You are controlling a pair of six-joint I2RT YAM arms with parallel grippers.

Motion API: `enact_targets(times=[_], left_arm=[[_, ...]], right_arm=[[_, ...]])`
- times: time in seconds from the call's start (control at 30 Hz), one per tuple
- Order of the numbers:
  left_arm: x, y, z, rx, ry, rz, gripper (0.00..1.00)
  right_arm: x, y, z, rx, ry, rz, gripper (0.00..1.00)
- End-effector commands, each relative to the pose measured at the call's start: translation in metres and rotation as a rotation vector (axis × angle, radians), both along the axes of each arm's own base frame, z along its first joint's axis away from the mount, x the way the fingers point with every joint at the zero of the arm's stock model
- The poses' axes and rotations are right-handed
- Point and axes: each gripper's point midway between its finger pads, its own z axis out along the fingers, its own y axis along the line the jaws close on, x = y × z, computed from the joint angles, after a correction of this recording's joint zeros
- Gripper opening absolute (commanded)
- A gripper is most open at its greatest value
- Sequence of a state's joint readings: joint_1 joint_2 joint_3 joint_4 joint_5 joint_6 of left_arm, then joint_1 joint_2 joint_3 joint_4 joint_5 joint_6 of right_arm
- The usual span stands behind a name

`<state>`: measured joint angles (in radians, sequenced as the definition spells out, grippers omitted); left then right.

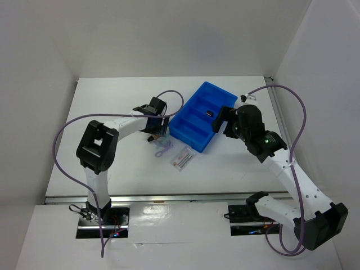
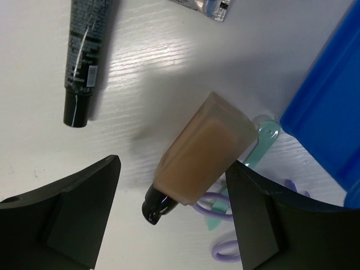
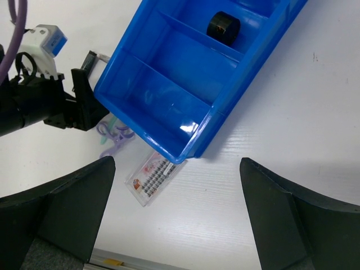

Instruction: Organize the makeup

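Note:
A stubby tan bottle with a black cap (image 2: 205,149) lies on the table between the open fingers of my left gripper (image 2: 173,169) (image 1: 159,130), which hovers just above it beside the tray. The lilac looped tool (image 1: 163,148) with its pale green handle (image 2: 264,140) lies partly under the bottle. The flat white packet with red print (image 1: 181,158) lies at the tray's near corner, and it also shows in the right wrist view (image 3: 151,176). A tiny dark piece (image 3: 223,26) sits in one tray compartment. My right gripper (image 1: 220,120) is open and empty above the tray's right side.
The blue compartment tray (image 1: 194,128) lies diagonally mid-table, and it fills much of the right wrist view (image 3: 163,79). A black tube with white print (image 2: 85,50) lies on the table left of the tan bottle. White walls enclose the table on three sides.

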<state>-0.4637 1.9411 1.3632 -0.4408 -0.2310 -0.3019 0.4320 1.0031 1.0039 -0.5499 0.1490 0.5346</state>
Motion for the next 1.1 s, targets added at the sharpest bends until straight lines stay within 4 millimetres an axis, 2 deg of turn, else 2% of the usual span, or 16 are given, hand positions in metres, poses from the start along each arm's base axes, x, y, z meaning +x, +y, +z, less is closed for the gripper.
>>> enact_targets(times=[0.0,0.07,0.23,0.43,0.47,0.57,0.63,0.67,0.77,0.83,0.9,0.93,0.97,1.0,1.03,1.07], left_arm=[[0.021,-0.013,0.002,-0.029,-0.038,-0.041,0.88],[0.021,-0.017,-0.003,-0.048,-0.028,-0.043,0.84],[0.023,-0.021,-0.006,-0.093,-0.021,-0.031,0.62],[0.021,-0.004,0.019,-0.083,-0.044,0.032,0.35],[0.02,-0.002,0.033,-0.081,-0.057,0.036,0.29],[0.017,0.001,0.056,-0.09,-0.087,0.049,0.22],[0.021,0.006,0.086,-0.1,-0.132,0.063,0.16],[0.022,0.006,0.092,-0.101,-0.135,0.063,0.15],[0.033,0.001,0.137,-0.144,-0.208,0.072,0.03],[0.035,-0.017,0.154,-0.24,-0.213,0.048,0.03],[0.044,-0.043,0.19,-0.381,-0.278,-0.011,0.01],[0.045,-0.067,0.207,-0.472,-0.279,-0.051,0.0],[0.046,-0.078,0.212,-0.511,-0.274,-0.055,0.0],[0.05,-0.097,0.203,-0.541,-0.241,-0.07,0.0],[0.052,-0.11,0.202,-0.576,-0.221,-0.08,0.0],[0.056,-0.127,0.219,-0.645,-0.224,-0.091,0.0]], right_arm=[[0.007,0.003,0.009,0.028,-0.044,-0.003,0.99],[0.007,0.003,0.009,0.028,-0.044,-0.003,0.99],[0.007,0.0,0.007,0.015,-0.04,-0.019,0.99],[0.007,0.0,0.007,0.015,-0.04,-0.019,0.99],[0.007,0.0,0.007,0.015,-0.04,-0.019,0.99],[0.007,0.0,0.007,0.015,-0.04,-0.019,0.99],[0.008,0.0,0.009,0.019,-0.048,-0.019,0.99],[0.008,0.0,0.009,0.019,-0.048,-0.019,0.99],[0.008,0.0,0.009,0.019,-0.048,-0.019,0.99],[0.009,-0.001,0.013,0.019,-0.058,-0.027,0.99],[0.011,-0.006,0.014,0.012,-0.063,-0.059,0.99],[0.01,-0.008,0.02,0.026,-0.081,-0.076,0.99],[0.008,-0.011,0.025,0.039,-0.096,-0.09,0.99],[0.005,-0.015,0.036,0.054,-0.138,-0.102,0.99],[0.001,-0.016,0.036,0.057,-0.144,-0.102,0.99],[0.0,-0.019,0.038,0.06,-0.161,-0.113,0.99]])
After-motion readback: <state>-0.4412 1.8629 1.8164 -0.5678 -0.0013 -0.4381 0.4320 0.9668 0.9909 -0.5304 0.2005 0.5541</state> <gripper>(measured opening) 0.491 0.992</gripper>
